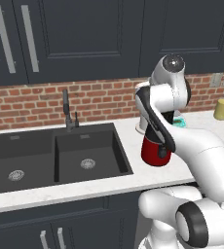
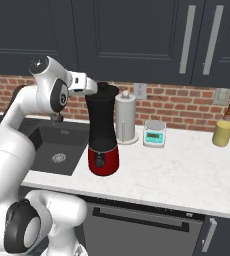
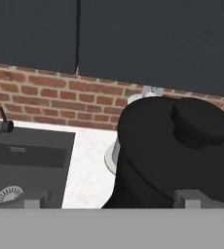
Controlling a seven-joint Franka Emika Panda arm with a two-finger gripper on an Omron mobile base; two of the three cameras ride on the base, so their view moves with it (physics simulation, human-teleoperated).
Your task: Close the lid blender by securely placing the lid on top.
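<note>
Dark sink (image 1: 55, 155), white paper-towel roll (image 2: 125, 119), small scale (image 2: 154, 134), yellow jar (image 2: 222, 133) along the white counter (image 2: 187, 170)

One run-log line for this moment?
claw: open, beside jar top | lid: on blender | blender: on counter by sink

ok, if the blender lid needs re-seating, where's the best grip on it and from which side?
Probably the raised round knob on top of the lid, taken from straight above with the fingers either side. It stands up from the domed lid, which looks too wide and smooth to pinch. The blender stands upright, and the gripper, open, sits beside the top on the sink side.
</note>
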